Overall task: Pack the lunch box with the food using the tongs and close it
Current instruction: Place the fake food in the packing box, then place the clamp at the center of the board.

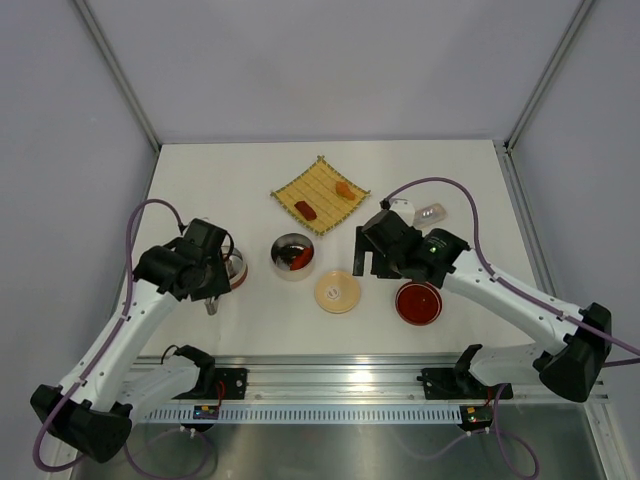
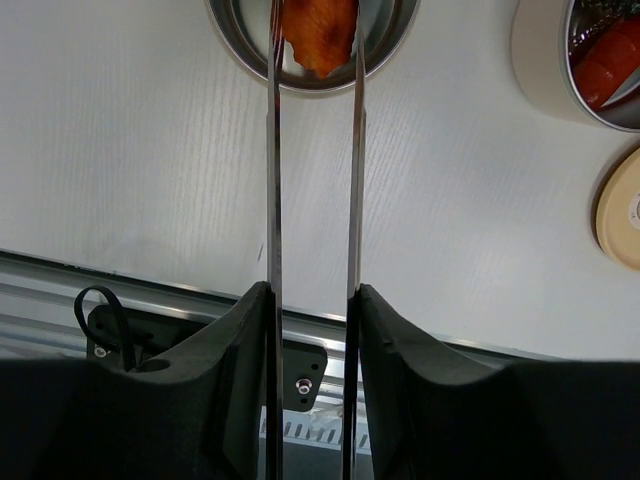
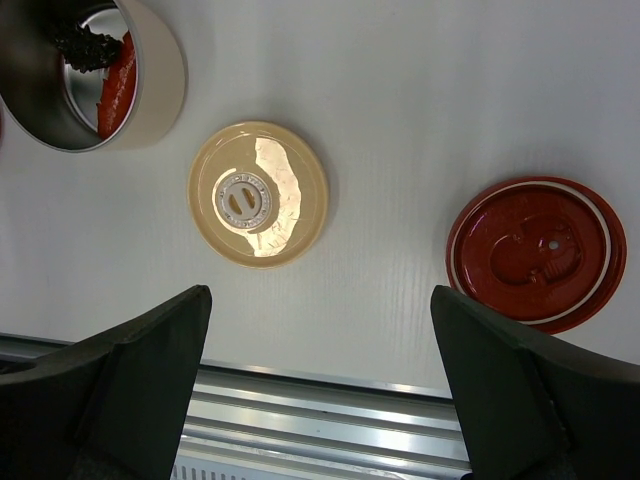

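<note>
- I'm pinching the tongs (image 2: 272,200) with left fingers (image 2: 225,390); right fingers (image 3: 140,370) are hanging spread.
- Cream lid (image 1: 337,292), its mark unreadable, and red-brown tin (image 2: 390,40) are sitting beside the lunch box (image 1: 290,275).

No words, numbers or brand names could be read in any view. The cream lid (image 3: 258,194) carried a round grey centre disc with two small slots and a ring of raised marks too fine to make out. The red lid (image 3: 536,253) bore a faint embossed shape, not legible as lettering. A small coloured sticker (image 1: 207,408) near the left arm's base was too tiny to read.
</note>
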Tool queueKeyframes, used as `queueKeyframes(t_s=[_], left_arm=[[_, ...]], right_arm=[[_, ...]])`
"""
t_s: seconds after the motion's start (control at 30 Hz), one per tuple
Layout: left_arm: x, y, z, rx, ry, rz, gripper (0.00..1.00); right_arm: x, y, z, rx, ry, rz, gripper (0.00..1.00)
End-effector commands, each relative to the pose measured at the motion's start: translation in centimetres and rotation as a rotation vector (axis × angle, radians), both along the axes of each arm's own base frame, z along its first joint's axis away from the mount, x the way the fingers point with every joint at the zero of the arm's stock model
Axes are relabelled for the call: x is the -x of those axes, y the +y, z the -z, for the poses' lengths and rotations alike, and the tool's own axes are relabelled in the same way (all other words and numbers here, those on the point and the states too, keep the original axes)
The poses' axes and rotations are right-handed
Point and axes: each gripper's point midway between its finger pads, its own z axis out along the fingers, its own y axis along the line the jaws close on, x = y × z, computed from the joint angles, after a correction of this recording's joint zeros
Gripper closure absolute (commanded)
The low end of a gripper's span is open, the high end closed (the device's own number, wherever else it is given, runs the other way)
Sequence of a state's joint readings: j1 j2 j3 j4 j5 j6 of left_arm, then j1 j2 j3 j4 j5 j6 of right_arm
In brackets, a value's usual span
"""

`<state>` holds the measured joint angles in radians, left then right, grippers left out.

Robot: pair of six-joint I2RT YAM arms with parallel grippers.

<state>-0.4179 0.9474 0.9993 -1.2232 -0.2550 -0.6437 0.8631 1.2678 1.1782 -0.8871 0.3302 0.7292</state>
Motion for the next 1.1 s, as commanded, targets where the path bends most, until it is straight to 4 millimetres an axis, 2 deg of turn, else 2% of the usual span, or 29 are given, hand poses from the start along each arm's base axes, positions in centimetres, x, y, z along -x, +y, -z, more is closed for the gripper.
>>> queueKeyframes(t_s=[0.0,0.17,0.33,0.37,0.4,0.47,0.5,0.53,0.6,0.63,0.73,0.83,0.87,0.9,0.93,1.03,1.07], left_arm=[[-1.1,0.0,-2.3,0.005,-0.073,0.007,0.60],[-1.1,0.2,-2.2,-0.007,-0.075,0.006,0.50],[-1.0,0.4,-2.1,-0.011,-0.078,0.006,0.52],[-1.0,0.4,-2.1,-0.011,-0.079,0.007,0.54],[-1.0,0.4,-2.2,-0.013,-0.081,0.007,0.63],[-1.1,0.7,-2.9,-0.021,-0.101,-0.005,0.74],[-1.1,0.8,-3.3,-0.021,-0.110,-0.007,0.86],[-1.5,0.8,-4.3,-0.015,-0.141,-0.013,0.90],[-1.6,0.9,-5.3,-0.011,-0.164,-0.016,0.94],[-1.9,0.8,-6.6,0.001,-0.198,-0.016,0.94],[-2.5,0.7,-8.3,-0.009,-0.224,0.006,0.94],[-4.6,0.8,-10.5,-0.047,-0.288,0.023,0.93],[-6.3,0.6,-11.6,-0.046,-0.344,0.018,0.92],[-7.8,0.5,-11.4,-0.068,-0.346,0.014,0.91],[-10.1,0.8,-12.2,-0.073,-0.408,0.003,0.91],[-15.1,0.5,-11.1,-0.047,-0.419,-0.001,0.92],[-17.7,1.0,-11.9,-0.040,-0.491,-0.026,0.92]], right_arm=[[-0.3,1.1,-0.8,-0.023,-0.013,-0.021,0.00],[-0.5,1.6,-0.6,-0.018,-0.009,-0.028,0.01],[-0.8,1.8,-0.7,-0.021,-0.014,-0.023,0.01],[-0.7,1.8,-0.6,-0.019,-0.011,-0.023,0.01],[-0.7,1.8,-0.5,-0.017,-0.008,-0.024,0.01],[-0.8,1.9,-0.4,-0.018,-0.007,-0.021,0.00],[-0.8,1.9,-0.4,-0.018,-0.007,-0.021,0.00],[-0.7,1.9,-0.3,-0.016,-0.004,-0.022,0.01],[-0.7,1.9,-0.3,-0.014,-0.005,-0.020,0.01],[-0.7,1.9,-0.3,-0.015,-0.005,-0.019,0.00],[-0.8,1.9,-0.4,-0.015,-0.011,-0.012,0.01],[-0.7,1.7,-0.3,-0.011,-0.010,-0.003,0.00],[-0.8,1.6,-0.3,-0.017,-0.015,0.004,0.00],[-0.8,1.6,-0.2,-0.018,-0.016,0.005,0.00],[-0.7,1.6,0.0,-0.021,-0.013,0.010,0.01],[-0.6,1.5,0.3,-0.024,-0.011,0.022,0.00],[-0.8,1.7,0.1,-0.032,-0.018,0.024,0.01]])
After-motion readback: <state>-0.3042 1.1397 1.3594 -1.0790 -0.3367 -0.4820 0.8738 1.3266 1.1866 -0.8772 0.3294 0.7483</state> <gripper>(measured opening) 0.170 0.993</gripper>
